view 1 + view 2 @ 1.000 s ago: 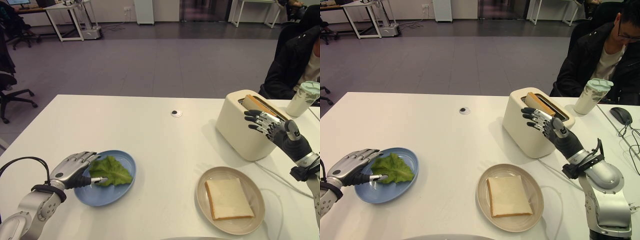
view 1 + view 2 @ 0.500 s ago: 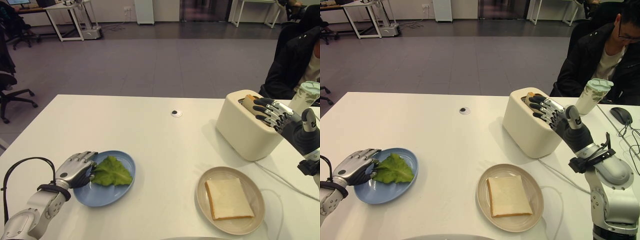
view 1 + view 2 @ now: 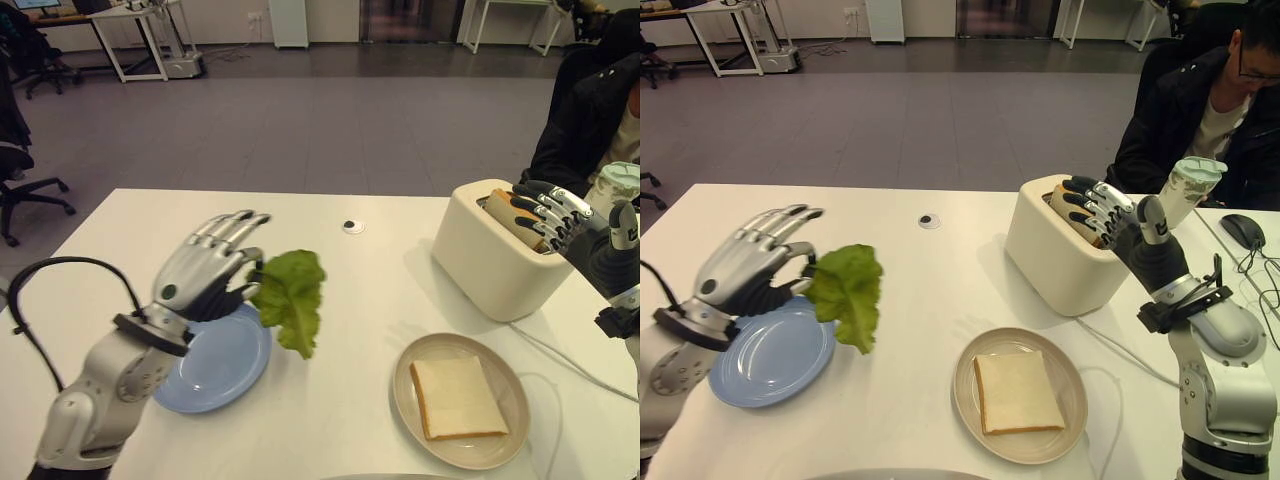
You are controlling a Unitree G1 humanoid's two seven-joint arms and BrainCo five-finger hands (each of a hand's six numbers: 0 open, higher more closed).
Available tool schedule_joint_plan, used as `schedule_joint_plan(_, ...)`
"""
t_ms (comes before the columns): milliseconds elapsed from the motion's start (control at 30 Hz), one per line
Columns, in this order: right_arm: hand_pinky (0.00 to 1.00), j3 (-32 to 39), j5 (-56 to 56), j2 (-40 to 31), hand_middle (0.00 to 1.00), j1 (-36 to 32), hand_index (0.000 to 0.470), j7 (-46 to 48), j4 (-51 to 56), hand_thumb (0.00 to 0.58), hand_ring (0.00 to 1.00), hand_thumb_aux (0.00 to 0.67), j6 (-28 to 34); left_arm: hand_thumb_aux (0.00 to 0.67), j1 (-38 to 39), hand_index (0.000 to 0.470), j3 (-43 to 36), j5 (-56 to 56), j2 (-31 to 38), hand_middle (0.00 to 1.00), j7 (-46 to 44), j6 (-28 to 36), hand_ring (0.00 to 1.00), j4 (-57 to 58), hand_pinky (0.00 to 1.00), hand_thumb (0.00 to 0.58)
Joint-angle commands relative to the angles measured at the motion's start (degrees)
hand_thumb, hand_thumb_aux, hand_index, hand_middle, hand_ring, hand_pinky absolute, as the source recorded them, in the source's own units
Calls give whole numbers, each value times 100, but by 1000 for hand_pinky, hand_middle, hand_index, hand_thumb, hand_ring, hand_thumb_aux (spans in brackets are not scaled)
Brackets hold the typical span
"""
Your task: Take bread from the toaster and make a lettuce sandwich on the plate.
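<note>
Smooth white table (image 3: 340,290): left hand (image 3: 205,265) holds crinkled lettuce (image 3: 292,295) near round blue plate (image 3: 225,365).

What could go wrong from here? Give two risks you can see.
The lettuce hangs limp from a pinch in the left robot hand, so it might slip before reaching the bread on the tan plate. The right robot hand hovers open at the toast in the toaster beside a cup; pulling might drag the toaster or bump the cup.
</note>
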Motion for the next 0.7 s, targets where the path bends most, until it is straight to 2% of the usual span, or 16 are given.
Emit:
schedule_joint_plan(33, 0, 99, -102, 15, 0, -194, 0, -67, 193, 0, 0, 0, 10, 670, -739, 470, -1027, 170, -637, 0, -455, 37, 0, -52, 0, 580)
schedule_joint_plan(167, 0, 103, -344, 5, 0, -257, 0, -207, 402, 0, 0, 0, -142, 670, -1308, 470, -2239, 433, -1584, 0, -748, 48, 0, 193, 0, 580)
schedule_joint_plan(267, 0, 148, -616, 49, 0, -402, 0, -434, 603, 0, 0, 0, -281, 670, -1538, 470, -3183, 727, -2394, 0, -724, 73, 0, 880, 0, 580)
schedule_joint_plan(367, 0, 213, -882, 81, 0, -447, 0, -588, 795, 0, 0, 0, -431, 670, -1676, 470, -3695, 772, -2906, 0, -719, 154, 0, 1513, 0, 580)
schedule_joint_plan(533, 0, 306, -1163, 133, 0, -443, 0, -699, 959, 0, 0, 0, -631, 670, -1774, 470, -4108, 767, -3182, 0, -778, 150, 0, 2126, 0, 580)
schedule_joint_plan(700, 0, 410, -1367, 151, 0, -462, 0, -779, 1041, 0, 0, 0, -804, 670, -1901, 470, -4353, 965, -3082, 0, -766, 154, 0, 2981, 0, 580)
